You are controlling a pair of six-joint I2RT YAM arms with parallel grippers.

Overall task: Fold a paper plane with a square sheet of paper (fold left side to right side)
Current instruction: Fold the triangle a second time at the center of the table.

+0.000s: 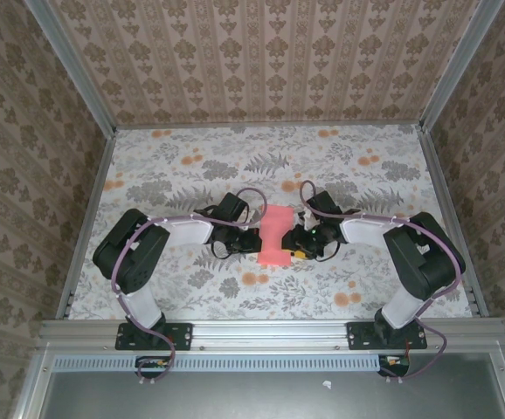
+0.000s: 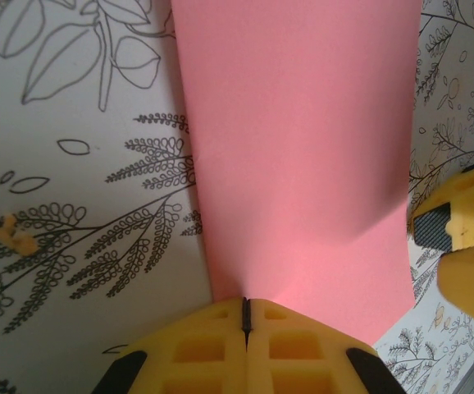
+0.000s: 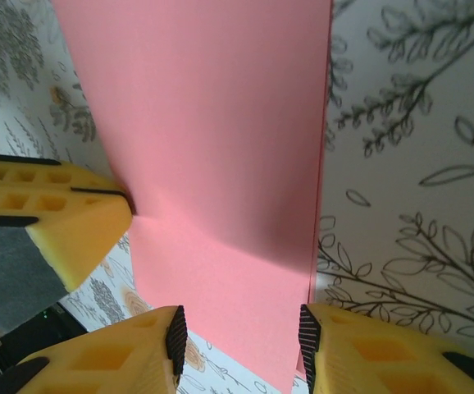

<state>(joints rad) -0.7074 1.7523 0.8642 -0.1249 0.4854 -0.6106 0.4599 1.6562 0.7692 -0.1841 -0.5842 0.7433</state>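
Note:
The salmon-pink sheet of paper [image 1: 276,234] lies mid-table as a narrow upright strip, doubled over; two layers show along its right edge [image 3: 317,246]. My left gripper [image 1: 254,241] comes in from the left. Its yellow jaws [image 2: 246,310] are shut on the sheet's left edge, and the paper [image 2: 303,164] bends slightly upward from that pinch. My right gripper [image 1: 300,247] is part shut at the sheet's right side. In the right wrist view the paper [image 3: 212,148] runs across the gap between its two ribbed pads [image 3: 175,338]. No finished dart shape is in view.
The table carries a grey leaf print with orange flower blotches [image 1: 254,278]. Aluminium rails [image 1: 270,330] and patterned walls box it in. The two grippers face each other closely across the strip, the right one's yellow fingers [image 2: 462,246] near the left one's tip.

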